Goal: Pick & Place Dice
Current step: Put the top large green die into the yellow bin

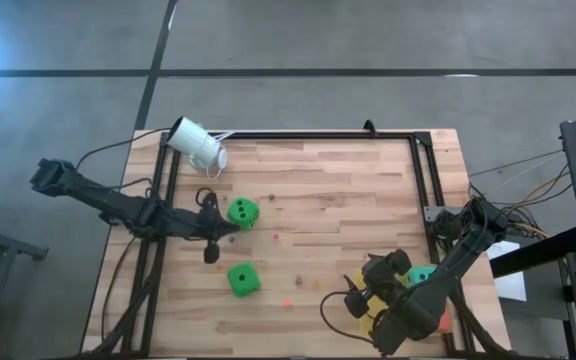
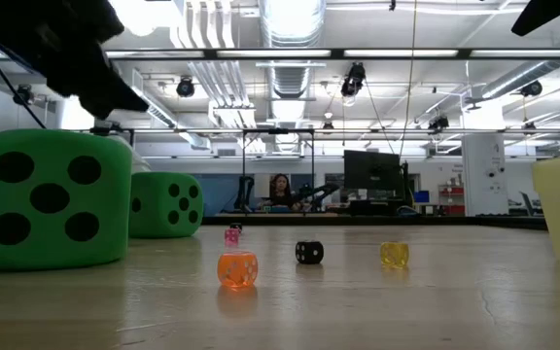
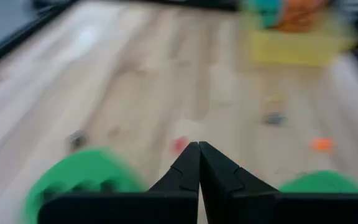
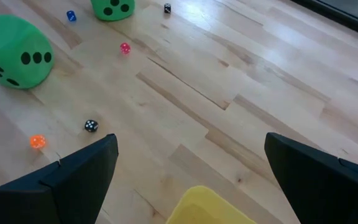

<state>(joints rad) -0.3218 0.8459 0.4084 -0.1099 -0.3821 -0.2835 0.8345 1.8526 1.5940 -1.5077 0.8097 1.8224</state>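
Up close, the left gripper [image 3: 198, 149] has its two dark wedge-shaped fingers pressed tip to tip, pinching nothing. From above it hangs over the pale wood-strip table [image 1: 348, 190], between the two bright green dice: one green die [image 1: 243, 212] lies just beside it toward the far edge, the other green die [image 1: 243, 279] just beside it toward the near edge. Both are soft-looking cubes with rounded corners and dark round pips.

The right gripper [image 4: 191, 180] is spread wide, its flat black fingers [image 4: 73, 180] well apart and empty above a yellow container [image 4: 210, 205] at the table's right near corner. The teal die [image 1: 422, 274] and the orange-red die [image 1: 445, 320] show beside the right arm there, partly hidden.

Tiny glossy dice, orange [image 4: 36, 142], black [image 4: 91, 126] and pink [image 4: 125, 48], are scattered on the bare wood.
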